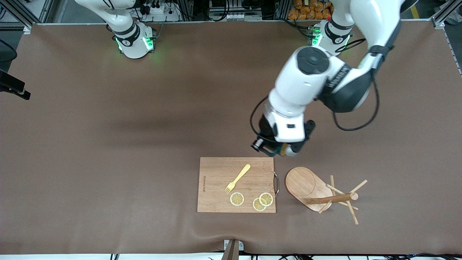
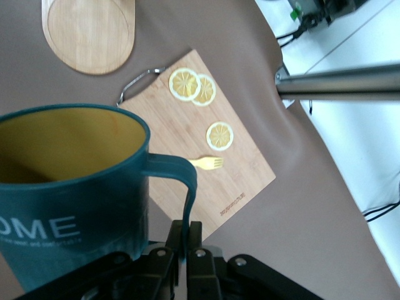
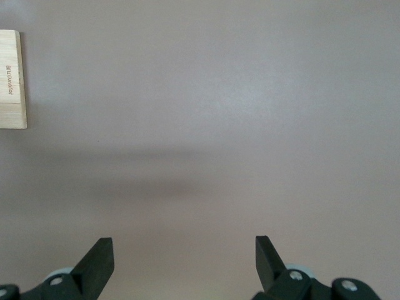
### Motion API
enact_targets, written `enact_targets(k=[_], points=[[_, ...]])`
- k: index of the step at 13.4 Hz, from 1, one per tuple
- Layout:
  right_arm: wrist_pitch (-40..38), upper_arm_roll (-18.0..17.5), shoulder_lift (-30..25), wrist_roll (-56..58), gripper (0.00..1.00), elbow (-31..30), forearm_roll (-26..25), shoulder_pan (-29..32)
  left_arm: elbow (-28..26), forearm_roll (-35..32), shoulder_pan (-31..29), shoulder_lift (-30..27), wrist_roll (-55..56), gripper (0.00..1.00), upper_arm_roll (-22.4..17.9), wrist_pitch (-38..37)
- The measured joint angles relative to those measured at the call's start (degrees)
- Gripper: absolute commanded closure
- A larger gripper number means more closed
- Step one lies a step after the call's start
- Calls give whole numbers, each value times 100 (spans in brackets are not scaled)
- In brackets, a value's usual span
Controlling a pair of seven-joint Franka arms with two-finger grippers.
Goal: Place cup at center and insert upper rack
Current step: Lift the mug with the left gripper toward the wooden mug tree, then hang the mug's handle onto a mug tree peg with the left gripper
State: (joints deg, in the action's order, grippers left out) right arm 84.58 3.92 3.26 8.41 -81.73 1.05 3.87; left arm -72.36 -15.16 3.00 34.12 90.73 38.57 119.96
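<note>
Lying toppled on the table, the upper rack is untouched; above it, the cup is held by its handle in the clenched left gripper, carried clear for centering. Right gripper waits, released.

A cutting board lies on the table, near the edge closest to the front camera, with a fork and three lemon slices on it, the slices nearer to that camera than the fork. Just beside the board, toward the left arm's end of the table, the mug tree lies tipped on its side. The left gripper holds the cup by its handle, in the air by the board's far corner on the mug tree's side; the right gripper hangs open over bare table
</note>
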Motion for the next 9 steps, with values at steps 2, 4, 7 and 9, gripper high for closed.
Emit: enact_targets(k=[2,4,7,9], points=[[-3,3,0,0,0,0,0,0,-34,794,-437,4,-652,100,63,137],[-4,3,0,0,0,0,0,0,-90,1376,-720,43,-1041,100,77,252],[-7,4,0,0,0,0,0,0,-163,1758,-984,237,-1201,100,78,889],[-7,4,0,0,0,0,0,0,-169,1819,-1078,425,-1217,100,78,1250]])
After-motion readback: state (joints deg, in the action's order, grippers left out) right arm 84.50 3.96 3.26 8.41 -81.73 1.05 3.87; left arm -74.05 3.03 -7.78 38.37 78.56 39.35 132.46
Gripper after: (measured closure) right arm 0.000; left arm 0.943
